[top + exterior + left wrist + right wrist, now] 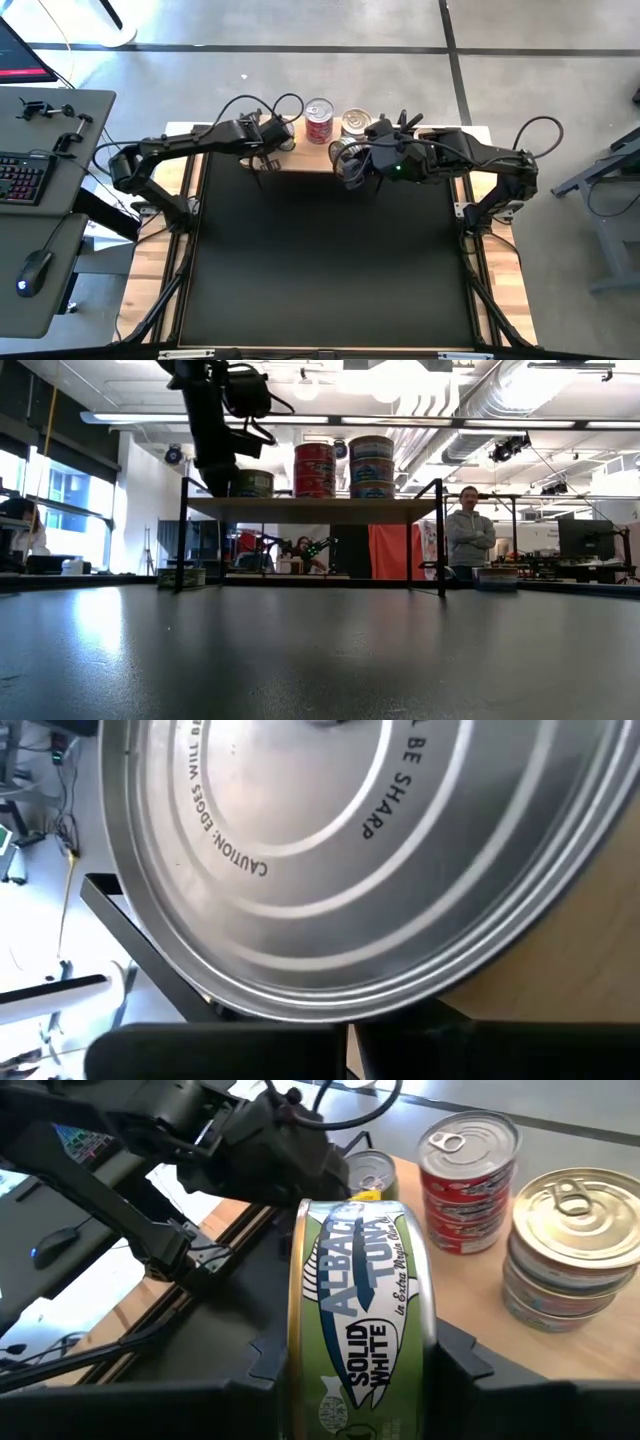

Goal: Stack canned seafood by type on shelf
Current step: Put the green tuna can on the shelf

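Observation:
The shelf (300, 157) (310, 510) stands at the table's far edge. On it sit a stack of red-labelled tins (318, 122) (468, 1175), a stack of bluish-labelled tins (356, 122) (570, 1250) to its right, and a single greenish tin (252, 483) (372, 1172) to its left. My left gripper (265, 150) hovers at that greenish tin, whose silver lid (330, 850) fills the left wrist view. My right gripper (348, 160) (360, 1355) is shut on a green-labelled albacore tuna tin (360, 1300), near the shelf's front edge, before the bluish stack. My right gripper pinches the green-labelled tin (345, 152) between its two fingers (268, 1360), one on each flat face. The tin stands on its rim with its side label (362, 1270) facing the wrist camera. The fingers come from the table's right. The tin appears lifted clear.
The large black mat (320, 260) covers the table in front of the shelf. A desk with a keyboard (22, 178) and mouse stands left of the table. A person (470, 525) stands in the room beyond the shelf.

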`<move>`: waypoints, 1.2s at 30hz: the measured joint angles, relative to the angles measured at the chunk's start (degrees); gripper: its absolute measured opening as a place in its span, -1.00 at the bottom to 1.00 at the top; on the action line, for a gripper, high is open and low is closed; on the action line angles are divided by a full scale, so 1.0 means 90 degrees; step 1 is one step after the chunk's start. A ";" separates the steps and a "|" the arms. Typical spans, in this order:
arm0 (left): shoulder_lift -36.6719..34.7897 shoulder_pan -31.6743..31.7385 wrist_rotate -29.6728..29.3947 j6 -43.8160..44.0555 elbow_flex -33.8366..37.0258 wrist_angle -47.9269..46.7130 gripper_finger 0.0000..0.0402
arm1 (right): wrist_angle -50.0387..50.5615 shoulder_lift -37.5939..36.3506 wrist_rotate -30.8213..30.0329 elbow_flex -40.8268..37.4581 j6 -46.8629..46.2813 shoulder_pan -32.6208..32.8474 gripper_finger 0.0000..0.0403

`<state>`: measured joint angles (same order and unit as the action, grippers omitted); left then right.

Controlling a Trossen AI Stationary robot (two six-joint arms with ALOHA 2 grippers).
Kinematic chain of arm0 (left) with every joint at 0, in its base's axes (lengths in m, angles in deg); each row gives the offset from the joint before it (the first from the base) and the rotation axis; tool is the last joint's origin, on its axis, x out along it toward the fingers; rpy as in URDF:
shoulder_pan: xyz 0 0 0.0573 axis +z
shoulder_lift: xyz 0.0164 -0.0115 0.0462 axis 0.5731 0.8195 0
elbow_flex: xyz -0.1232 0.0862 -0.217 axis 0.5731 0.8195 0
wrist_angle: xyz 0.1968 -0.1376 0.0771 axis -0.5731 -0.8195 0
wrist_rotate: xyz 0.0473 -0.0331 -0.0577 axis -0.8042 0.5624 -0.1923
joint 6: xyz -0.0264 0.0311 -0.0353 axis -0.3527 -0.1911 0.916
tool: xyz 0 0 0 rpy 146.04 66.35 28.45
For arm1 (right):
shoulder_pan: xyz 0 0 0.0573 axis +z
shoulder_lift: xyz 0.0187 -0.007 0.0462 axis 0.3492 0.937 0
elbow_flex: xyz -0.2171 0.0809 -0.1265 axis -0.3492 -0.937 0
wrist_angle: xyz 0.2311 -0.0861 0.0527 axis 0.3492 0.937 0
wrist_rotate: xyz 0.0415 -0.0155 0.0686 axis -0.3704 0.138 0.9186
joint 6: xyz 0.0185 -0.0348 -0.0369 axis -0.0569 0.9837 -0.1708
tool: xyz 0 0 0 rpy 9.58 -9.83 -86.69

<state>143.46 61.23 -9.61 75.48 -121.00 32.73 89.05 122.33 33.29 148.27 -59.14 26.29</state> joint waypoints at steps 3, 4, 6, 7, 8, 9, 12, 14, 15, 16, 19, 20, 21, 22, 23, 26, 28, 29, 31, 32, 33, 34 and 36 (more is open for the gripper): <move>0.0032 -0.0012 0.0016 0.0008 0.0001 0.0240 -1.00 | -0.0007 0.0000 -0.0002 0.0000 0.0000 0.0036 -0.41; 0.0036 -0.0012 0.0035 0.0010 0.0005 0.0336 -1.00 | -0.0009 0.0000 -0.0004 0.0000 0.0000 0.0036 -0.41; 0.0033 -0.0008 0.0059 0.0013 0.0013 0.0525 -1.00 | -0.0019 0.0000 -0.0011 0.0000 -0.0017 0.0048 -0.41; 0.0028 -0.0010 0.0080 0.0015 0.0017 0.0594 -1.00 | -0.0037 0.0000 -0.0018 0.0000 -0.0015 0.0050 -0.41; 0.0028 -0.0008 0.0127 0.0017 0.0017 0.0646 -1.00 | -0.0064 0.0000 -0.0025 0.0000 -0.0003 0.0050 -0.41; 0.0028 0.0001 0.0164 0.0016 0.0017 0.0674 -1.00 | -0.0090 0.0000 -0.0030 0.0000 -0.0002 0.0056 -0.41; 0.0021 -0.0014 0.0198 0.0046 0.0017 0.0629 -1.00 | -0.0172 0.0000 -0.0036 0.0000 0.0000 0.0063 -0.41; 0.0019 -0.0038 0.0184 0.0066 0.0017 0.0629 -1.00 | -0.0197 0.0001 -0.0038 0.0000 0.0006 0.0063 -0.41; 0.0019 -0.0044 0.0170 0.0066 0.0017 0.0663 -1.00 | -0.0207 0.0002 -0.0037 0.0000 0.0011 0.0063 -0.41; 0.0019 -0.0044 0.0174 0.0068 0.0019 0.0731 -1.00 | -0.0211 0.0002 -0.0038 0.0000 0.0015 0.0063 -0.41; 0.0019 -0.0046 0.0173 0.0068 0.0019 0.0948 -1.00 | -0.0213 0.0002 -0.0038 0.0000 0.0010 0.0063 -0.41; 0.0019 -0.0044 0.0172 0.0067 0.0019 0.0993 -1.00 | -0.0213 0.0002 -0.0038 0.0000 0.0010 0.0063 -0.41; 0.0019 -0.0044 0.0172 0.0061 0.0019 0.1042 -1.00 | -0.0215 0.0002 -0.0038 0.0000 0.0007 0.0063 -0.41; 0.0019 -0.0044 0.0160 0.0063 0.0019 0.1122 -1.00 | -0.0224 0.0002 -0.0038 0.0000 0.0007 0.0063 -0.41; 0.0019 -0.0044 0.0130 0.0058 0.0019 0.1222 -1.00 | -0.0243 0.0002 -0.0038 0.0000 0.0007 0.0063 -0.41; 0.0016 -0.0031 -0.0034 -0.0014 0.0019 0.1414 -1.00 | -0.0274 0.0002 -0.0038 0.0000 0.0007 0.0063 -0.41; 0.0016 0.0005 -0.0052 -0.0097 0.0019 0.1518 -1.00 | -0.0285 0.0002 -0.0038 0.0000 0.0007 0.0063 -0.41; 0.0016 0.0024 -0.0066 -0.0108 0.0019 0.1575 -1.00 | -0.0287 0.0002 -0.0038 0.0000 0.0007 0.0063 -0.41; 0.0016 0.0074 -0.0068 -0.0099 0.0019 0.1607 -1.00 | -0.0289 0.0002 -0.0038 0.0000 0.0006 0.0063 -0.41; 0.0016 0.0087 -0.0068 -0.0064 0.0019 0.1553 -1.00 | -0.0294 0.0002 -0.0038 0.0000 0.0005 0.0063 -0.41; 0.0014 0.0087 -0.0072 -0.0058 0.0019 0.1455 -1.00 | -0.0299 0.0002 -0.0038 0.0000 0.0005 0.0063 -0.41; -0.0013 0.0088 -0.0077 -0.0058 0.0019 0.1291 -1.00 | -0.0306 0.0002 -0.0038 0.0000 0.0005 0.0063 -0.41; -0.0117 0.0086 -0.0078 -0.0019 0.0019 0.0950 -1.00 | -0.0333 0.0002 -0.0040 0.0000 0.0022 0.0063 -0.41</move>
<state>142.41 62.00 -10.31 75.31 -120.82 41.28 86.06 122.35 32.92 148.27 -58.94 26.86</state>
